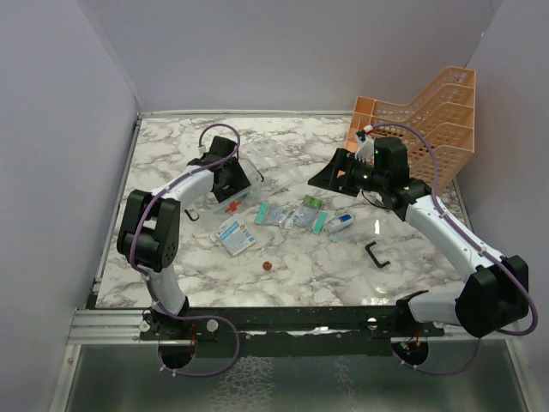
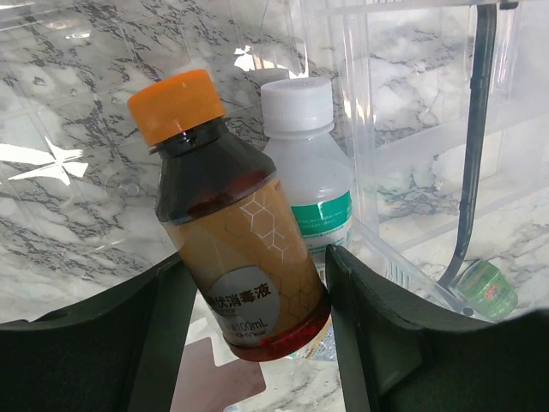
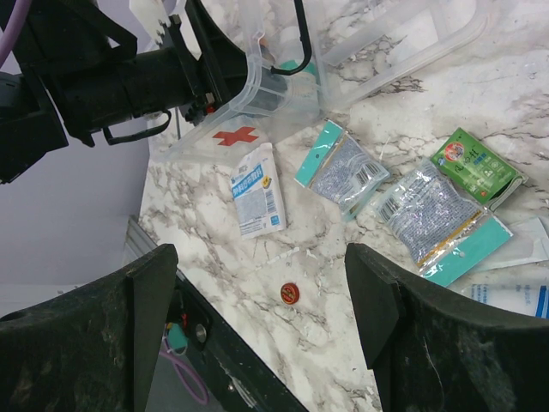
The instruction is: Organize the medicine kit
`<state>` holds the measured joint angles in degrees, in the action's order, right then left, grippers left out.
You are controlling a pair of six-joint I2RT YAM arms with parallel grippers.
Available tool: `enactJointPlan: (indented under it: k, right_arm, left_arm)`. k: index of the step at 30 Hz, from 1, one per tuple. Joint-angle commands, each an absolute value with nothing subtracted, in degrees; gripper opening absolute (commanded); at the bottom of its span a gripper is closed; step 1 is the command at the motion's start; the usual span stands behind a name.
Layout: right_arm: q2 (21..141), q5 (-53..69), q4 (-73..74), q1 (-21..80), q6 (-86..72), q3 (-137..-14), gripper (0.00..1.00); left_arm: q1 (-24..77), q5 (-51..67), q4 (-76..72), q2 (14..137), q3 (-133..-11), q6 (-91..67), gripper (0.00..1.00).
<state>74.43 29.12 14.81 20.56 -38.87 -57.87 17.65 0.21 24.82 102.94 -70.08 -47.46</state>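
The medicine kit (image 1: 249, 190) is a clear box at the table's left middle, with a red cross (image 3: 235, 136) on its wall. My left gripper (image 1: 225, 176) reaches into it. Between its fingers leans a brown bottle (image 2: 232, 223) with an orange cap; it touches the right finger and a gap shows on the left, so the left gripper (image 2: 255, 262) is open. A white bottle (image 2: 309, 172) stands behind it against the kit wall (image 2: 377, 129). My right gripper (image 1: 330, 176) hangs open and empty above the loose sachets. In its own view the right gripper (image 3: 260, 257) is over the sachets.
On the table lie a blue-white sachet (image 1: 236, 234), teal sachets (image 1: 274, 213), a green sachet (image 1: 310, 202), a small bottle (image 1: 340, 221) and a small red disc (image 1: 267, 266). A loose black handle (image 1: 377, 255) lies right of them. An orange mesh rack (image 1: 429, 120) stands at the back right.
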Motion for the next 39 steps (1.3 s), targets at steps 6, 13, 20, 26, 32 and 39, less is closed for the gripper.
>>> enactJointPlan:
  k: [6, 13, 20, 26, 32, 39]
  right_arm:
    - [72.73, 27.53, 12.09, 20.73, -39.96, -56.56, 0.79]
    - [72.86, 28.11, 11.44, 20.69, -40.85, -56.26, 0.79]
    - [72.61, 28.45, 11.43, 20.74, -41.37, -55.86, 0.79]
    - [72.25, 28.72, 11.21, 20.74, -41.76, -55.3, 0.79]
    - [72.18, 28.74, 11.37, 20.73, -42.14, -55.02, 0.78]
    - [72.5, 27.6, 13.04, 20.73, -41.51, -54.67, 0.73]
  left_arm:
    - [18.02, -0.16, 27.83, 103.23, -70.5, -41.58, 0.68]
    - [17.89, -0.97, 28.81, 100.87, -71.53, -40.81, 0.76]
    - [17.78, -6.31, 29.35, 99.02, -72.43, -40.21, 0.72]
    - [17.8, -8.51, 28.5, 100.19, -72.31, -39.19, 0.56]
    - [17.8, -6.13, 27.36, 102.0, -71.17, -39.16, 0.46]
    - [17.75, -3.14, 26.54, 101.75, -68.75, -39.98, 0.35]
